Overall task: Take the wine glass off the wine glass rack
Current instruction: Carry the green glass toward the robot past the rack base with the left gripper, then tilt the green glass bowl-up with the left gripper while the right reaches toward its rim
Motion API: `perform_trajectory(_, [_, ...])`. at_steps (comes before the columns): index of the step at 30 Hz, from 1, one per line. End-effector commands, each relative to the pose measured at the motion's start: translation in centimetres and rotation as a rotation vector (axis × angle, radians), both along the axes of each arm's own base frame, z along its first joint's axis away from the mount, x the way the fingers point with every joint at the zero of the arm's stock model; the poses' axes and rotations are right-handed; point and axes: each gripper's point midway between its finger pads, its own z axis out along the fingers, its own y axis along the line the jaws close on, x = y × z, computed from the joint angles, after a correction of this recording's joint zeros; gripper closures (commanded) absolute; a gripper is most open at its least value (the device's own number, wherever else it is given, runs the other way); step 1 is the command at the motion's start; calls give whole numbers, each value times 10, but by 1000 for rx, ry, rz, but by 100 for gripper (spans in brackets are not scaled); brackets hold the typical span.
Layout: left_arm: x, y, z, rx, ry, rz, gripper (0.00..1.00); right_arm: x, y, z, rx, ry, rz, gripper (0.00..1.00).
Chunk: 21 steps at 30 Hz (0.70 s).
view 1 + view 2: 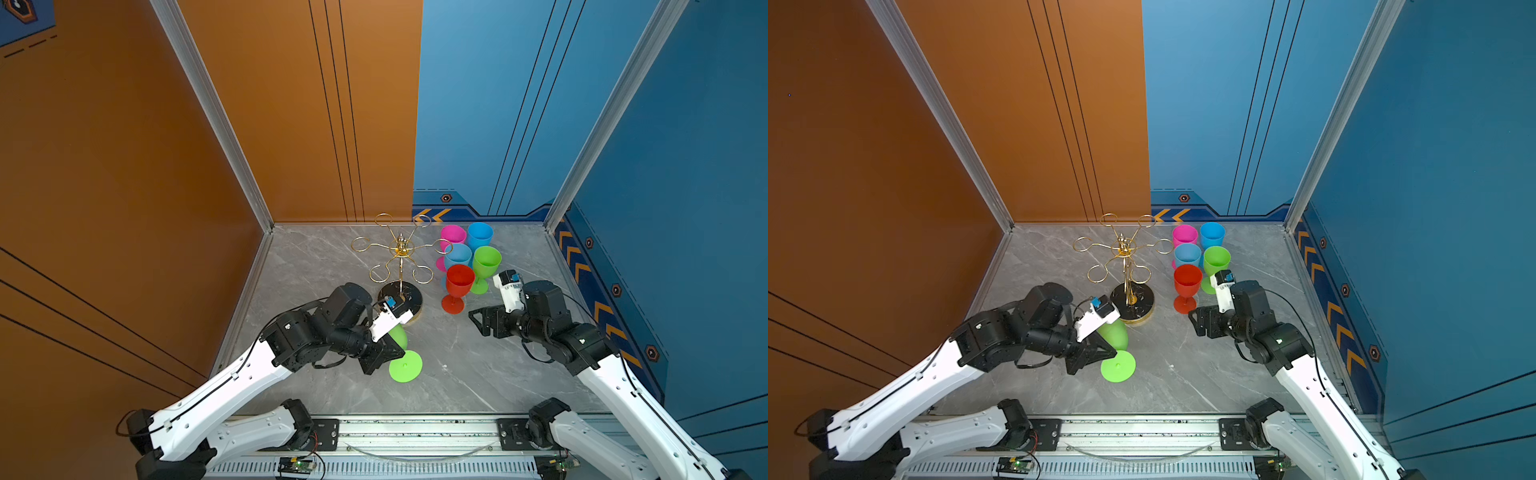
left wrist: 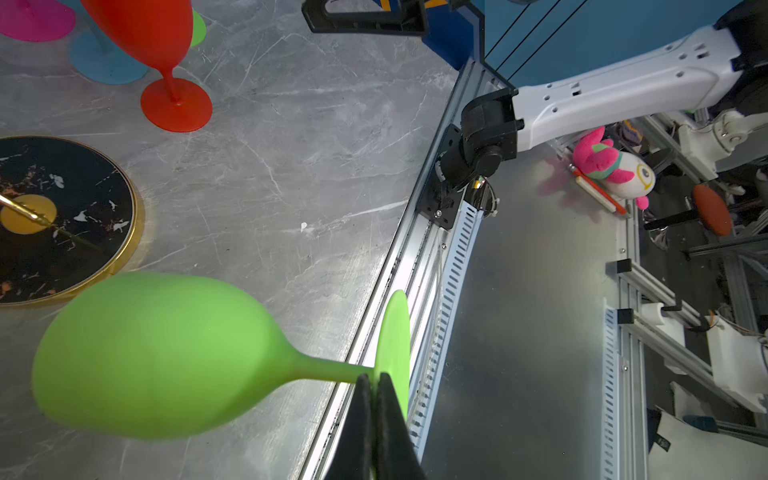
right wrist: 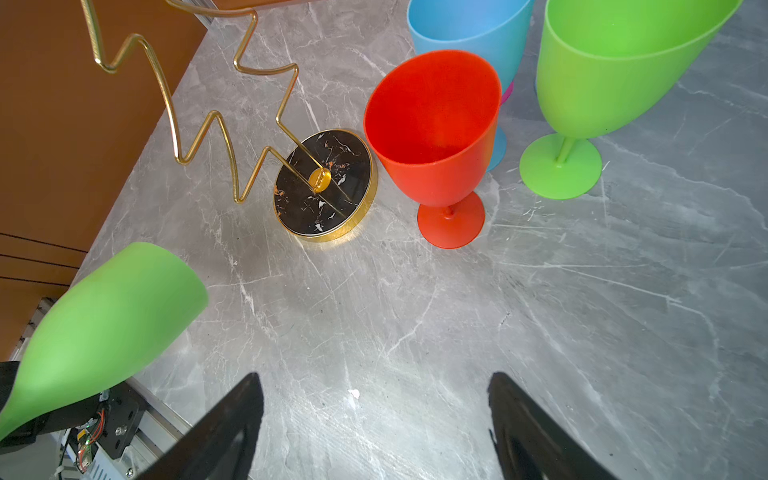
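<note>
Grey marble tabletop [image 1: 478, 374]: my left gripper [image 2: 372, 380] pinches the green wine glass [image 2: 158, 357] by its stem, clear of the bare wine glass rack [image 1: 401, 248]. My right gripper [image 3: 374, 376] gapes empty. Next, I judge: stand it upright near the front edge.

Six wine glasses [image 1: 460, 280]; one rack [image 1: 401, 248]

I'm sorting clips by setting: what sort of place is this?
Likely a robotics lab test cell: a marble-look tabletop walled by orange panels and blue panels, with an aluminium mounting rail at its front.
</note>
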Motion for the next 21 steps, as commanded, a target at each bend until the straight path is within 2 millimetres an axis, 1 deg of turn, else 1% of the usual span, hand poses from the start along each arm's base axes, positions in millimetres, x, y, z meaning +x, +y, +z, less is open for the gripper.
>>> perform_trajectory(1, [6,-4,-1,58,-121,-26,100,-5,3,2,6,27,12,14])
perform_trajectory(5, [6,-12,-7,101,-183,-66,100,-5,5,-1,1,35,20,14])
perform_trajectory(8, [6,-21,-9,103,-236,-94,100,-6,6,-2,-1,40,23,14])
perform_trajectory(13, [-2,-36,-12,53,-377,-179,100,-6,8,-3,-1,46,30,14])
perform_trajectory(17, [-6,-41,-13,10,-428,-222,100,-7,10,-4,-1,58,36,14])
perform_trajectory(19, [-7,-44,-8,-7,-468,-243,100,-7,10,-3,4,62,32,14])
perform_trajectory(20, [-9,-42,-22,17,-471,-262,100,-6,11,-2,6,62,29,14])
perform_trajectory(21, [-10,-42,-23,16,-496,-280,100,-6,11,-2,7,64,27,14])
